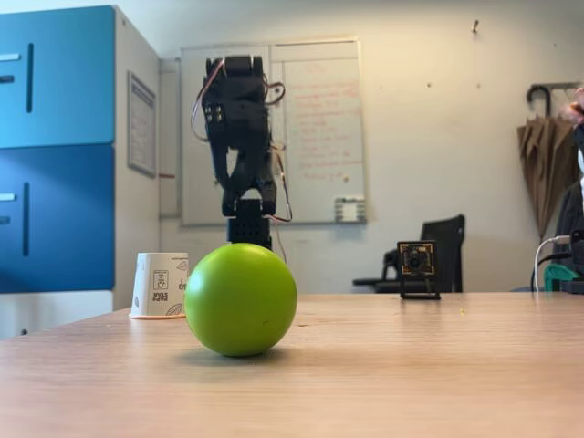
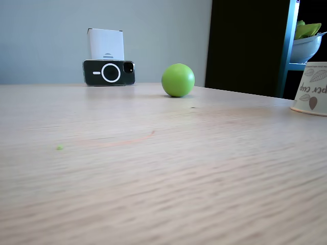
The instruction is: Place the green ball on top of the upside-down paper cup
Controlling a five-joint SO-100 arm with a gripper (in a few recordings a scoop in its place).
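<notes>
Green ball (image 1: 241,298): one lime-green sphere, plain, resting free on the wooden table (image 1: 411,374), with nothing touching it. In the other fixed view it sits (image 2: 178,79) toward the far edge, well left of the cup.

Upside-down paper cup (image 1: 160,286): white, orange rim down on the table, standing apart from the ball, behind and to its left in the front-on fixed view. Print is inverted; the letters "per cup" can be read in a fixed view (image 2: 311,89), along with leaf drawings. The smaller lines are too small to make out.

Arm: black, folded up behind the ball. Its gripper (image 1: 248,192) hangs above the table, holding nothing. I cannot tell how far its fingers are parted.

Step in hand, by my judgement: none begun, ball not yet grasped. The next move calls for a descent to the ball with the fingers spread wide, since it is about as wide as the cup.

Other items: a small camera module on a stand (image 1: 417,267); a phone (image 2: 109,72) propped against a white box (image 2: 106,45); a whiteboard (image 1: 315,128) with red writing, illegible; blue cabinet (image 1: 57,146).
</notes>
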